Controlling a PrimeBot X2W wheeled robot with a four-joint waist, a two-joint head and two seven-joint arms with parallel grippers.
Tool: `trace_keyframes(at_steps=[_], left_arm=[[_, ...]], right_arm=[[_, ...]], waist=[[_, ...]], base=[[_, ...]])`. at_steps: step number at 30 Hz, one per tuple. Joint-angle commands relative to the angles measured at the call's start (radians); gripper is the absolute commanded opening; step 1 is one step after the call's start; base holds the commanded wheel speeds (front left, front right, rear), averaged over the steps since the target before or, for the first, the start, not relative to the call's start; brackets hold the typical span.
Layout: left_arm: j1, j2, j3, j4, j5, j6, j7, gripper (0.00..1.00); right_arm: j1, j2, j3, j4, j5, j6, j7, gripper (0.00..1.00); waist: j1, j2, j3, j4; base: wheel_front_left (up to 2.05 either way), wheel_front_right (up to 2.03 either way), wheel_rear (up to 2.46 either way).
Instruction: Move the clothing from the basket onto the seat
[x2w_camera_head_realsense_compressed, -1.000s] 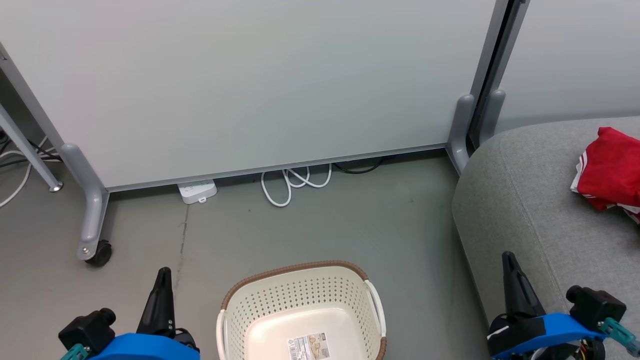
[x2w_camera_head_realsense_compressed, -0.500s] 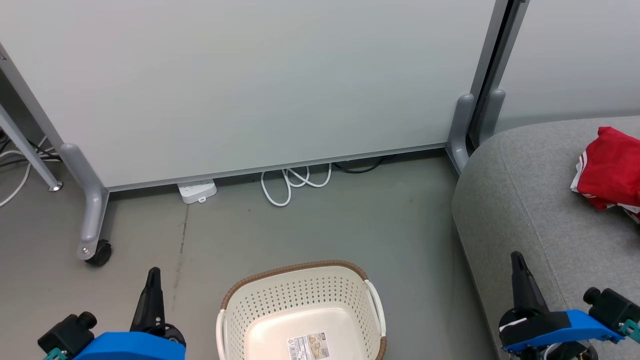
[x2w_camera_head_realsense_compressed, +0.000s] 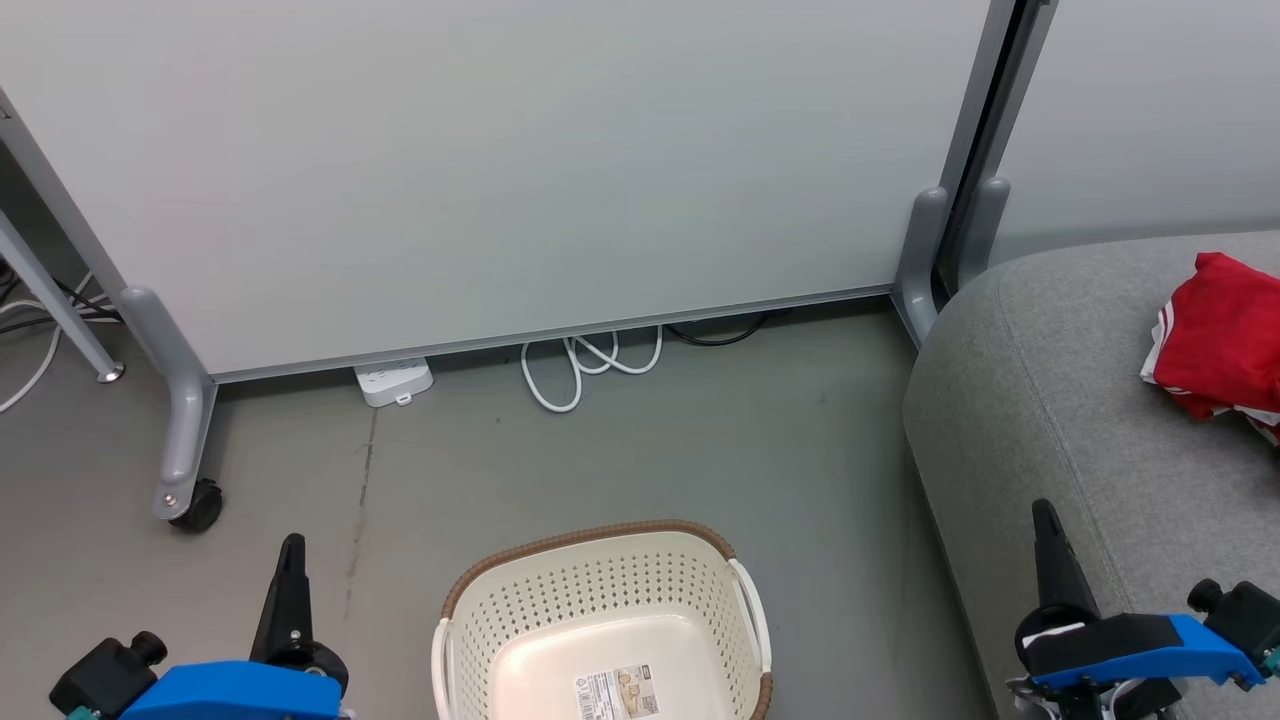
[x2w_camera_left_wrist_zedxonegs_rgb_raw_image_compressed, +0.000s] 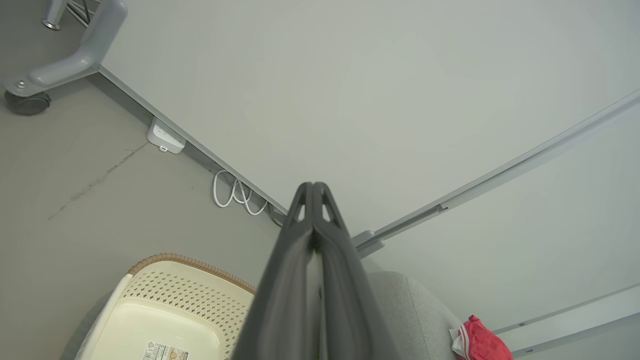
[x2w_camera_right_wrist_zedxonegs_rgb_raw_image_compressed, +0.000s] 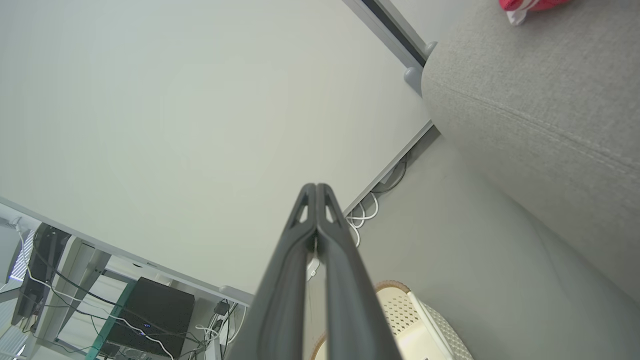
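Observation:
The cream perforated basket (x2w_camera_head_realsense_compressed: 600, 590) with a brown woven rim stands on the floor at the bottom centre, holding nothing but a paper label on its bottom; it also shows as basket (x2w_camera_left_wrist_zedxonegs_rgb_raw_image_compressed: 170, 300) and basket (x2w_camera_right_wrist_zedxonegs_rgb_raw_image_compressed: 425, 320). Red clothing (x2w_camera_head_realsense_compressed: 1220, 340) with white stripes lies on the grey seat (x2w_camera_head_realsense_compressed: 1060, 400) at the right edge, seen too as clothing (x2w_camera_left_wrist_zedxonegs_rgb_raw_image_compressed: 480, 342) and clothing (x2w_camera_right_wrist_zedxonegs_rgb_raw_image_compressed: 530, 6). My left gripper (x2w_camera_head_realsense_compressed: 291, 545) is shut and empty, left of the basket. Over the seat's front edge my right gripper (x2w_camera_head_realsense_compressed: 1044, 510) is shut with nothing in it.
A white partition panel (x2w_camera_head_realsense_compressed: 500, 170) on grey wheeled legs (x2w_camera_head_realsense_compressed: 185, 440) stands behind the basket. A white power strip (x2w_camera_head_realsense_compressed: 395, 382) and coiled white cables (x2w_camera_head_realsense_compressed: 585, 365) lie at its foot. A desk leg (x2w_camera_head_realsense_compressed: 60, 310) and more cables are at the far left.
Both grippers have drawn back toward the bottom corners of the head view, the left one leftward and the right one rightward. Basket and clothing have not moved.

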Motion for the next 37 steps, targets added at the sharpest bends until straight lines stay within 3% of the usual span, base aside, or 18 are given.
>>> trace_keyframes(at_steps=[1, 37], left_arm=[[-0.017, 0.005, 0.006, -0.015, -0.025, -0.004, 0.006, 0.0], [-0.019, 0.007, 0.055, -0.038, -0.377, -0.018, 0.102, 0.0]], right_arm=[[-0.022, 0.001, -0.005, -0.015, 0.029, 0.0, 0.009, 0.0], [-0.034, 0.004, -0.039, -0.034, 0.422, 0.0, 0.106, 0.0]], waist=[[0.0, 0.0, 0.0, 0.0], [0.0, 0.0, 0.003, -0.002]], base=[[0.0, 0.0, 0.0], [0.0, 0.0, 0.0]])
